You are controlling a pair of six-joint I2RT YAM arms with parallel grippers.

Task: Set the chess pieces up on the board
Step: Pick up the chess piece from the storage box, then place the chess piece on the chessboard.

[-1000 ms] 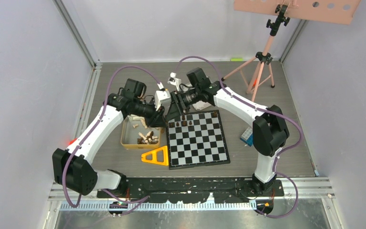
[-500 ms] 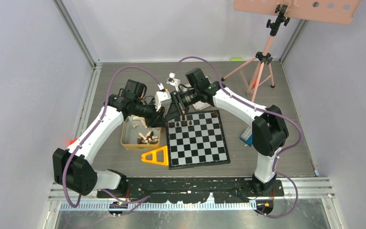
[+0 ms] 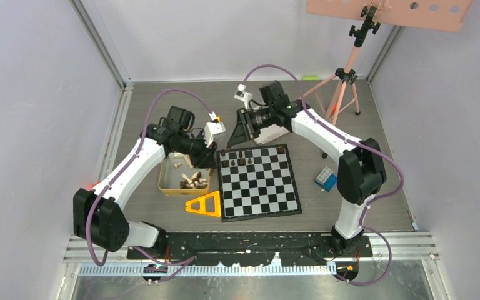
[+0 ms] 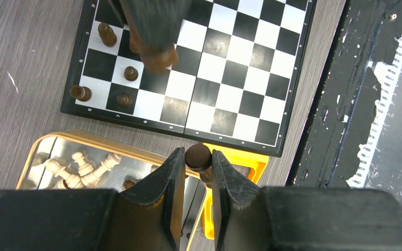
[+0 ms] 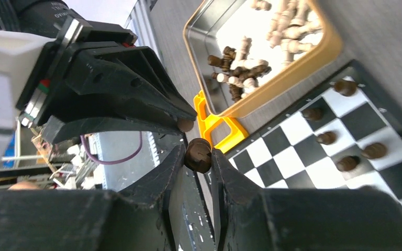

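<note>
The black and white board lies at the table's middle, with several dark chess pieces along its far-left corner. They also show in the left wrist view and in the right wrist view. My left gripper hangs over the gap between tin and board. It is shut on a dark brown piece. My right gripper is raised just beyond the board's far-left corner. It is shut on another dark piece.
A gold tin left of the board holds several pale and dark pieces. A yellow triangle block lies at the board's near-left corner. A blue block lies right of the board. A pink tripod stands at the back right.
My right gripper has pulled back and up from the board's far edge, toward the back right, now shut on its piece. My left arm has barely shifted.
</note>
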